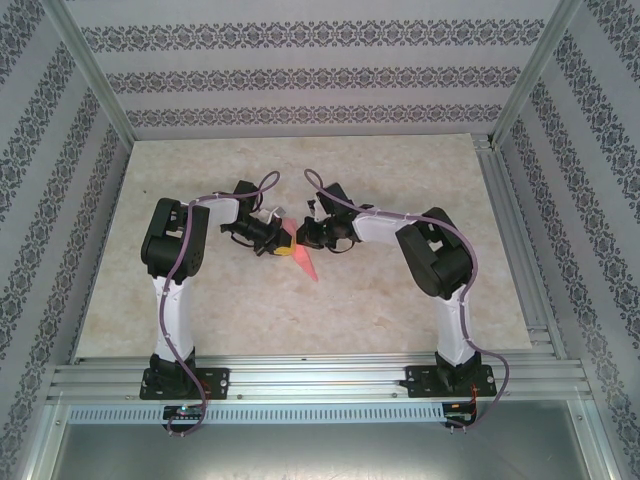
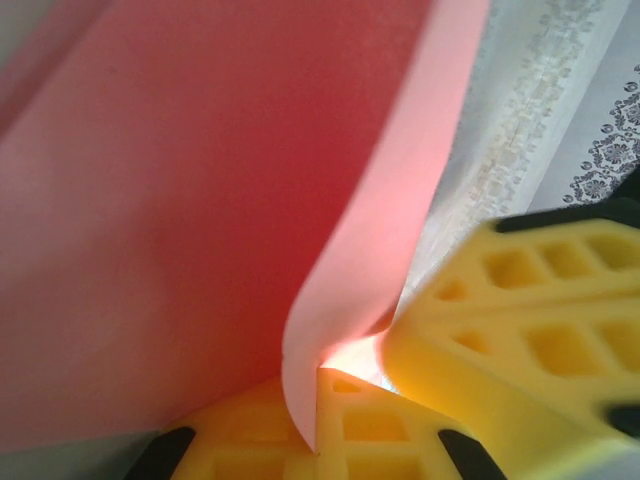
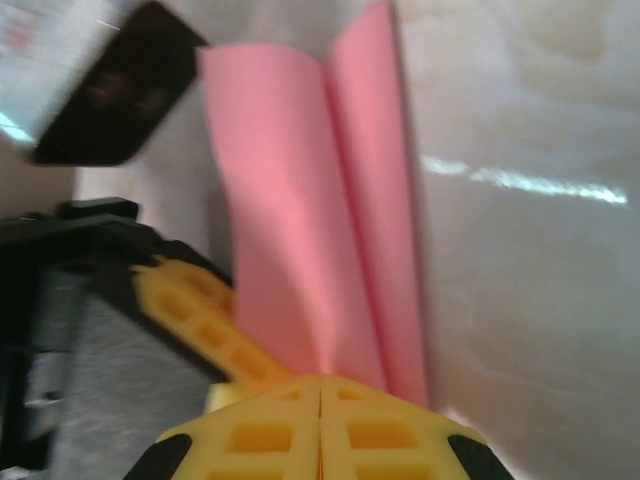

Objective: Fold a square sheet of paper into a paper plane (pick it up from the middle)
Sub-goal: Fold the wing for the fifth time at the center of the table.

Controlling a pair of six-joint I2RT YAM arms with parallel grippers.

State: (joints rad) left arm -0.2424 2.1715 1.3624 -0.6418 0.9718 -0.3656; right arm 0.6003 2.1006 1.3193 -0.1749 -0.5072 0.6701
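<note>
The pink paper point(image 1: 301, 260) was held low down at the middle of the table point(image 1: 420, 310), between the two arms. From above it was seen as a narrow shape tapering to a point toward the near edge, so the square was judged to have been folded several times already. The left pincer point(image 2: 320, 435) was closed on a curled edge of the paper, which bowed upward from the grip. The right pincer point(image 3: 320, 425) was likewise clamped on the paper, at the foot of a lengthwise crease with two flaps spread above it. The two pincers were placed just beside each other partway along the paper. The folding was judged to be far advanced, since a centre crease and a pointed outline were present. Sharpening the creases, perhaps shaping the wings, and setting the plane down were judged to remain. The exact folds could not be made out.
</note>
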